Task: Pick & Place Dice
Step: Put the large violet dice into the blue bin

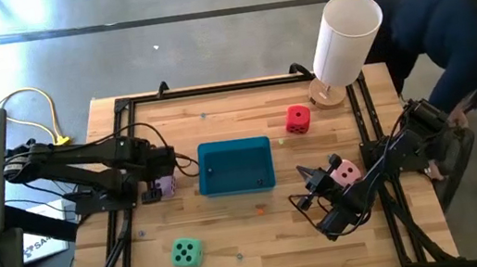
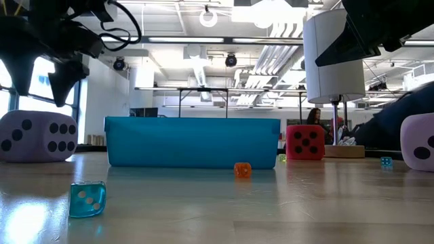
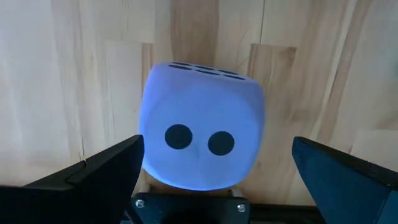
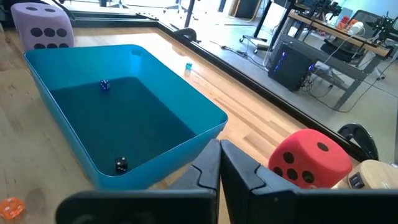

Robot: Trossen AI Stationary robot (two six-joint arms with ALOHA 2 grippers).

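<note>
Large dice all on the counter, none in the teal tray: lilac between the spread left gripper fingers, ungrasped; red upper right, pink beside the closed right gripper, mint lower left.

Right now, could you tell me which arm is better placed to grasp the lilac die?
The left. Its hand hangs open directly over the lilac die, fingers either side. The right hand is shut and sits across the teal tray, beside the pink die.
</note>
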